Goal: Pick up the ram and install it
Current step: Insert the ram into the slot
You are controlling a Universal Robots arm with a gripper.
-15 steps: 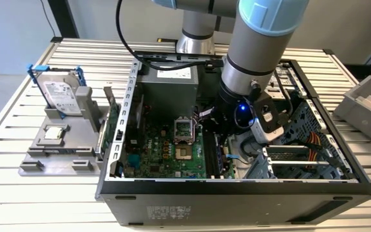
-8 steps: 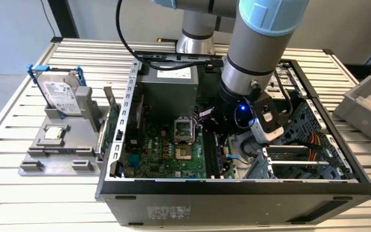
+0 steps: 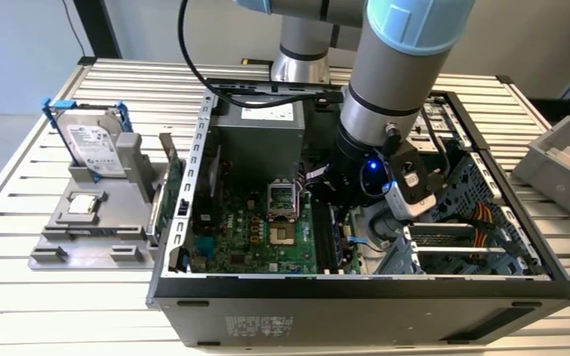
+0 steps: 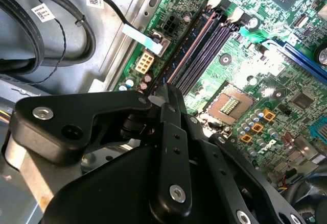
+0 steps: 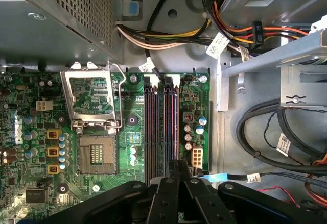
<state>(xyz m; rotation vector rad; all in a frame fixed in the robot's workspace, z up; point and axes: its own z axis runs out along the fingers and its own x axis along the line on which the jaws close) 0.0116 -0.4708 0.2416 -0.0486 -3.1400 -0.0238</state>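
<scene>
Black jaws (image 5: 173, 169), clenched shut, hang over the motherboard's (image 5: 97, 132) long slots (image 5: 161, 127).

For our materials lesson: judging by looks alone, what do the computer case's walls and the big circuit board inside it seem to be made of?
The open grey computer case looks like bare sheet metal: dull grey sheen, folded edges, punched holes. The green motherboard looks like glossy lacquered laminate, probably fibreglass, with shiny metal solder points and black plastic-looking slots.
</scene>
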